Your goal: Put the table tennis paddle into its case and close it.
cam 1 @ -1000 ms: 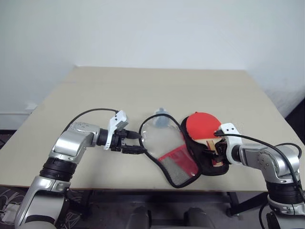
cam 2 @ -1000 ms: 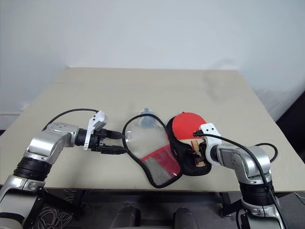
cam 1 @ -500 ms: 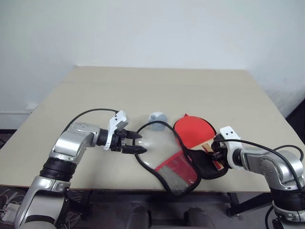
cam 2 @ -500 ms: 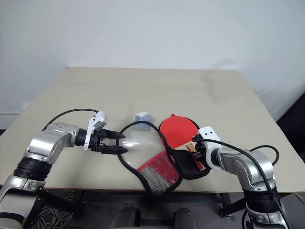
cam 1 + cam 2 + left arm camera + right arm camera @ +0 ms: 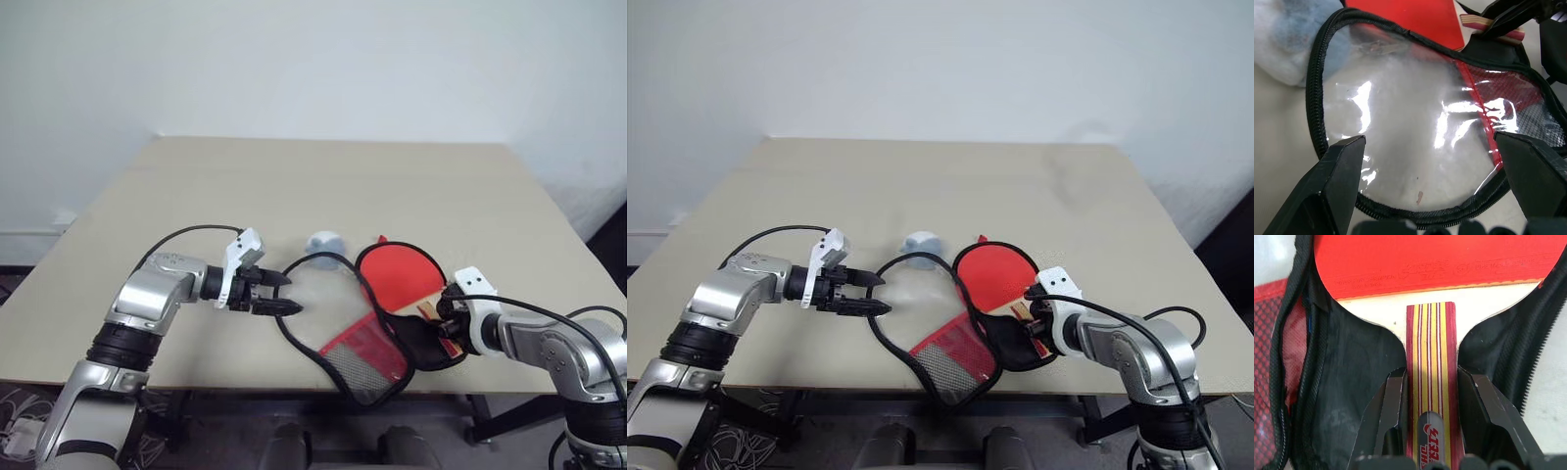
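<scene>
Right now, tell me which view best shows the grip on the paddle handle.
The right wrist view: the right pincer clamps the striped paddle handle from both sides. Both eye views show it small, over the black case; the left wrist view shows its end.

I count one paddle (image 5: 1430, 264), its handle pinched between the fingers of my right gripper (image 5: 1431, 396). One case (image 5: 367, 348) lies unzipped under it. One pale blue lump (image 5: 323, 243) sits just beyond the case. I see one table (image 5: 294, 176) and my two grippers, the left gripper (image 5: 276, 294) with its fingers spread wide.
</scene>
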